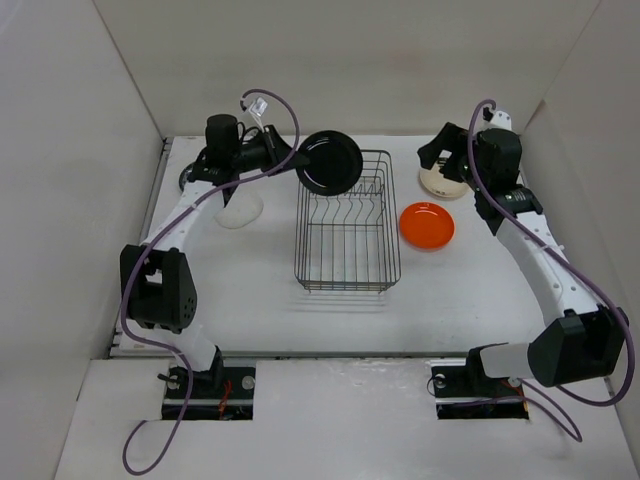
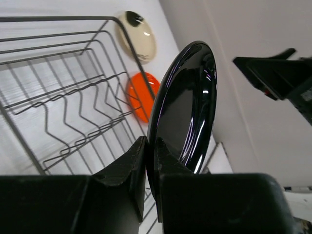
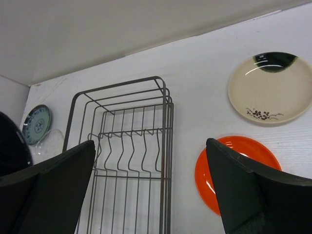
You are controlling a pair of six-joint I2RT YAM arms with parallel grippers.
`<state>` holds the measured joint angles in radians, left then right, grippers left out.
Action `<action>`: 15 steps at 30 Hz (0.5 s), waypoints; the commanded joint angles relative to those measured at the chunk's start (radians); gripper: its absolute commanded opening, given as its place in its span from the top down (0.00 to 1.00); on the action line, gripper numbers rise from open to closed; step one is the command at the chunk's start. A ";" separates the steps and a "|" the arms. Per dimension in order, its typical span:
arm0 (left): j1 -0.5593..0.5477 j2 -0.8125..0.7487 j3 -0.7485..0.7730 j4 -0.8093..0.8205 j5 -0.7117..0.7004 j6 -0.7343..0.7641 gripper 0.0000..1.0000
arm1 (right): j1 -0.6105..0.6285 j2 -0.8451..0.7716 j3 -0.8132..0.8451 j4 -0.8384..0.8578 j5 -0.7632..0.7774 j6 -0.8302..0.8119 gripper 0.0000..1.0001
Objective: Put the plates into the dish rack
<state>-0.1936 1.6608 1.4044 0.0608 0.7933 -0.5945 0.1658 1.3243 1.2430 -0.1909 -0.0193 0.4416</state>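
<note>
My left gripper (image 1: 295,160) is shut on the rim of the black plate (image 1: 328,162) and holds it on edge above the far left corner of the wire dish rack (image 1: 348,225). The left wrist view shows the fingers (image 2: 131,165) pinching the black plate (image 2: 187,102) over the rack's prongs (image 2: 63,97). My right gripper (image 1: 445,160) is open and empty, above the cream plate (image 1: 440,182). In the right wrist view it (image 3: 150,144) is open wide, with the rack (image 3: 131,156) beyond it. The orange plate (image 1: 427,225) lies right of the rack.
A pale grey-white plate (image 1: 238,210) lies left of the rack, under my left arm. A teal plate (image 3: 36,124) lies beside it at the far left. The orange plate (image 3: 248,146) and cream plate (image 3: 270,87) lie flat. White walls enclose the table on three sides.
</note>
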 commanded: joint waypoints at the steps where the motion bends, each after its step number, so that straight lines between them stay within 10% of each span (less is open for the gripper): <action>1: 0.022 -0.027 -0.038 0.275 0.188 -0.128 1.00 | -0.008 -0.033 -0.002 0.021 -0.060 -0.012 0.00; 10: -0.006 0.079 -0.215 1.248 0.330 -0.885 1.00 | -0.017 -0.033 -0.020 0.039 -0.094 -0.001 0.00; 15: -0.015 0.139 -0.187 1.420 0.336 -0.995 1.00 | -0.017 -0.033 -0.020 0.039 -0.117 -0.001 0.00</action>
<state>-0.2073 1.8069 1.1889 1.1000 1.0840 -1.4292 0.1562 1.3220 1.2263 -0.1925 -0.1104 0.4412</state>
